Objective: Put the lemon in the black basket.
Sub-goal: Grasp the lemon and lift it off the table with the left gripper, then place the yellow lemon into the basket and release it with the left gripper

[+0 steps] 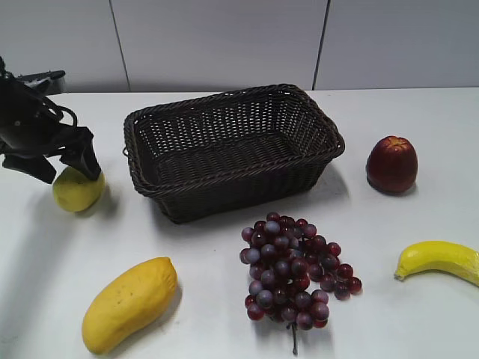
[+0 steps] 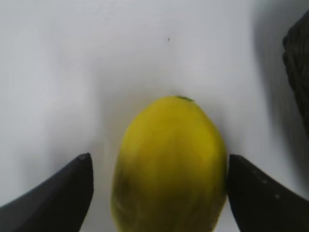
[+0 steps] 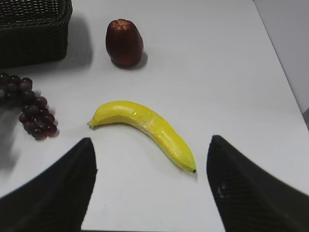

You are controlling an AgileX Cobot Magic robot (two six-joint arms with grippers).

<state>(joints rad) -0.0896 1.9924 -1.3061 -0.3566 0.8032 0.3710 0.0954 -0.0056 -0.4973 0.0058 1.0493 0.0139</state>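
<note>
The lemon [image 1: 77, 191] lies on the white table, left of the black basket [image 1: 239, 196]. My left gripper [image 1: 66, 168] is down over it, open, one finger on each side. In the left wrist view the lemon [image 2: 169, 164] fills the space between the fingers [image 2: 159, 157]; the right finger is at its skin, and a gap shows on the left. The basket's edge [image 2: 297, 63] shows at the right of that view. The basket looks empty. My right gripper [image 3: 150, 141] is open and empty above the table, out of the exterior view.
A mango [image 1: 129, 303] lies front left, grapes [image 1: 293, 273] in front of the basket, a red apple [image 1: 391, 164] to its right and a banana [image 1: 441, 259] at front right. The banana [image 3: 145, 123] lies just ahead of the right gripper.
</note>
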